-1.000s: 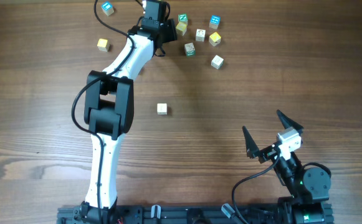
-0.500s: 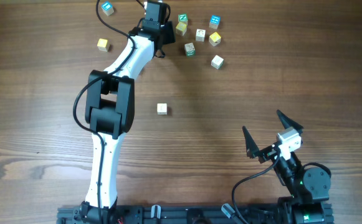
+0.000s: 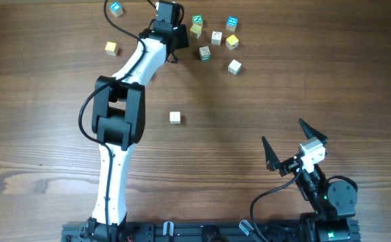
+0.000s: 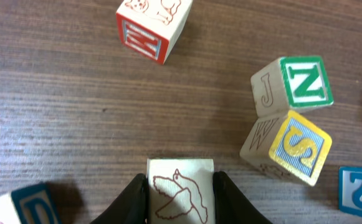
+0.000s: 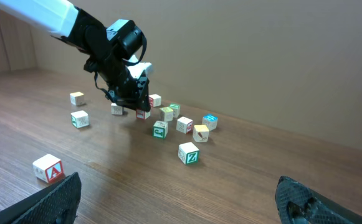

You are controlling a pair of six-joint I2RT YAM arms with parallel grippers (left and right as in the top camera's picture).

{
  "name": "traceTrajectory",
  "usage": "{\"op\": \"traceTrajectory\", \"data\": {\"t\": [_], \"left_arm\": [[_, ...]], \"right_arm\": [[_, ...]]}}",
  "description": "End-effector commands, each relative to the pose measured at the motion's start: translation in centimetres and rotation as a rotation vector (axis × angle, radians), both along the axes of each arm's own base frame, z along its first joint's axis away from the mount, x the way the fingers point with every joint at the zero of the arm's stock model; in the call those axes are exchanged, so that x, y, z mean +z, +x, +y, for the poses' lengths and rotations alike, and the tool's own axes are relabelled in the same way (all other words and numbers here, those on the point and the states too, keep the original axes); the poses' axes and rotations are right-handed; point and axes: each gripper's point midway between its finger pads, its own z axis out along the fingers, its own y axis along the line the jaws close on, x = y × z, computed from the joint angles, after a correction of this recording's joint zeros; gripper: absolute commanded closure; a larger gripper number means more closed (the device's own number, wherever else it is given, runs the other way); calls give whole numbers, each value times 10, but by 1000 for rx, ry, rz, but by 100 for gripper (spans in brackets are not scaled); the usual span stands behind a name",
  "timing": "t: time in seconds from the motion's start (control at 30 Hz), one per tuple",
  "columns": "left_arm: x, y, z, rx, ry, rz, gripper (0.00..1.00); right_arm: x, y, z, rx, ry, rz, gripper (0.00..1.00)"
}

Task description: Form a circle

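Note:
My left gripper [image 4: 181,181] is shut on a pale cube with a red bird outline [image 4: 180,200], one finger pressed against each side, and the cube rests on the table. In the overhead view the left gripper [image 3: 175,33] covers that cube at the far edge of the table. Ahead of it lie a red-faced cube [image 4: 149,28], a green N cube [image 4: 296,84] and a yellow S cube [image 4: 290,146]. The cubes lie scattered; no circle shows. My right gripper [image 3: 282,130] hangs open and empty near the front right.
More cubes sit to the right of the left gripper: a green one [image 3: 205,52], a white one [image 3: 235,66] and a blue one [image 3: 232,23]. A lone cube [image 3: 175,117] lies mid-table. To the left lie a blue cube [image 3: 117,9] and a yellow cube [image 3: 111,48].
The left gripper's fingers have narrowed at the far edge of the table. The cubes, the left arm and the right arm stay where they were.

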Motion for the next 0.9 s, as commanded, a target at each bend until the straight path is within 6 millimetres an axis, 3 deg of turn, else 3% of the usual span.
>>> {"op": "traceTrajectory", "data": {"t": [0.0,0.07,0.23,0.27,0.47,0.77,0.87], "left_arm": [[-3,-14,4,-5,17,61,77],[3,-19,4,-7,21,74,72],[5,-24,5,-9,27,91,50],[6,-22,5,-8,25,84,49],[15,-10,1,-9,6,21,55],[13,-13,2,-9,11,38,69],[24,-15,2,-9,9,33,71]], "right_arm": [[2,-1,2,11,-4,-12,1],[2,-1,2,11,-4,-12,0],[2,-1,2,11,-3,-11,0],[2,-1,2,11,-4,-12,0],[2,-1,2,11,-4,-12,0],[2,-1,2,11,-4,-12,0],[2,-1,2,11,-4,-12,0]]}}
